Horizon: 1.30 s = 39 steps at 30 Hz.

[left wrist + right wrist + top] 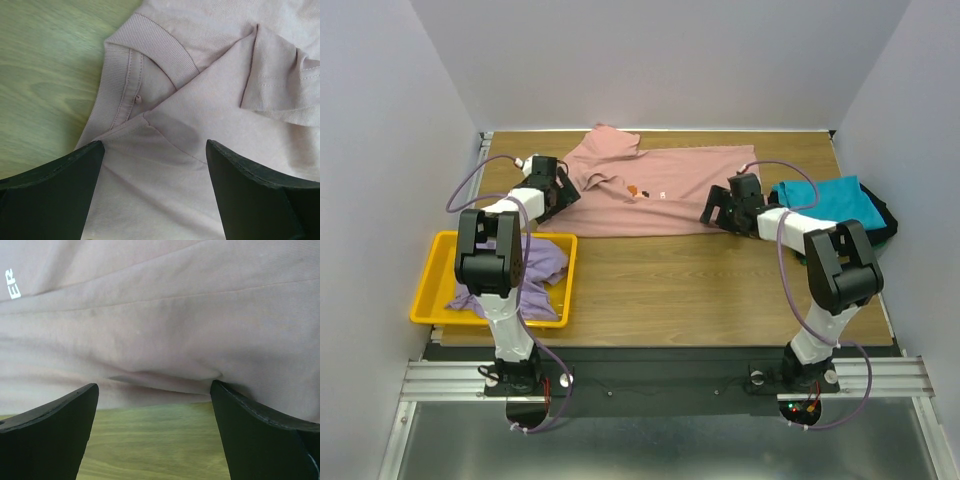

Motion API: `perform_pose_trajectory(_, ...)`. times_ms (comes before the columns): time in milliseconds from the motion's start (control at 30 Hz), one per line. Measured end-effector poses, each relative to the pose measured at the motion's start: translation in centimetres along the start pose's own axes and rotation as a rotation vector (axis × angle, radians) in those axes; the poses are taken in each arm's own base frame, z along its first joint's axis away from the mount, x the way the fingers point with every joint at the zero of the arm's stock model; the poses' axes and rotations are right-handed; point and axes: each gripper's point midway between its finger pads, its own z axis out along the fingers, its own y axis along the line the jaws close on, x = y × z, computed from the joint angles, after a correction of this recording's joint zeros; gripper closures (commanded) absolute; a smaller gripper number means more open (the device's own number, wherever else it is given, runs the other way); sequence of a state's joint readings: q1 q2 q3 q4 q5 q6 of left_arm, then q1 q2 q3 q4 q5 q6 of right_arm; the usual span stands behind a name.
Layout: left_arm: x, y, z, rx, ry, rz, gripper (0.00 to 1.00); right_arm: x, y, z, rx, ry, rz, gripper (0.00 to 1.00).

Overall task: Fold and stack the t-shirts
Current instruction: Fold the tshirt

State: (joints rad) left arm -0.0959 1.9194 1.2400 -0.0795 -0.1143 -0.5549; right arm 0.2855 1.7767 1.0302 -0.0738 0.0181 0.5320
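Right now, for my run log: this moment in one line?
pink t-shirt: partly folded | left gripper: open over collar | right gripper: open at near edge | purple t-shirt: in yellow bin

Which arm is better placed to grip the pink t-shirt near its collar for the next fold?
Left, probably. The left gripper hangs open just over the pink t-shirt beside its collar; the right gripper, also open, is at the hem, at the shirt's other end.
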Motion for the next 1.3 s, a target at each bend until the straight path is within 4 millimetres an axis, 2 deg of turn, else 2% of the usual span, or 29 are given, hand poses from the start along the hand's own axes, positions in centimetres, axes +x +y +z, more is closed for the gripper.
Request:
perform_pose_trajectory(167,-1.0,2.8,-0.2,-0.076,-0.005,-0.057,0.03,1.3,1.8,-0.5,-0.044,0.036,-0.016,0.00)
perform_pose_trajectory(300,-1.4,5.8,-0.7,-0.170,0.000,-0.090,0.03,1.9,2.1,-1.7,-0.035,0.059,-0.026,0.00)
perform_pose_trajectory(467,-1.9,7.0,-1.4,-0.201,0.002,-0.096,0.03,-0.4,2.1,-4.3,-0.012,-0.025,-0.028,0.00)
perform_pose_trajectory(600,-2.2,6.8,-2.3,-0.187,0.002,-0.086,0.03,-2.2,2.0,-4.7,0.009,-0.067,-0.034,0.00)
perform_pose_trajectory(767,-3.9,5.3,-3.4,-0.137,-0.021,-0.074,0.03,-3.7,2.1,-2.4,0.028,-0.063,-0.048,0.00)
perform_pose_trajectory(900,-5.3,3.1,-3.9,-0.071,-0.048,-0.047,0.03,-3.2,0.4,-0.3,0.094,-0.041,-0.052,0.00)
perform_pose_trajectory(1033,-4.0,1.3,-3.7,-0.033,-0.025,-0.001,0.03,-2.3,-2.2,1.1,0.175,-0.012,-0.040,0.00)
perform_pose_trajectory(1133,-2.3,0.7,-2.4,-0.025,0.012,0.023,0.03,-3.3,-3.2,1.7,0.205,-0.032,-0.025,0.00)
perform_pose_trajectory(1233,-0.2,1.8,-0.2,-0.062,0.072,0.033,0.03,-4.6,-3.9,2.5,0.222,-0.055,-0.007,0.00)
perform_pose_trajectory(1300,-0.8,1.5,0.1,-0.061,0.056,0.035,0.03,-5.7,-4.4,3.0,0.229,-0.072,0.004,0.00)
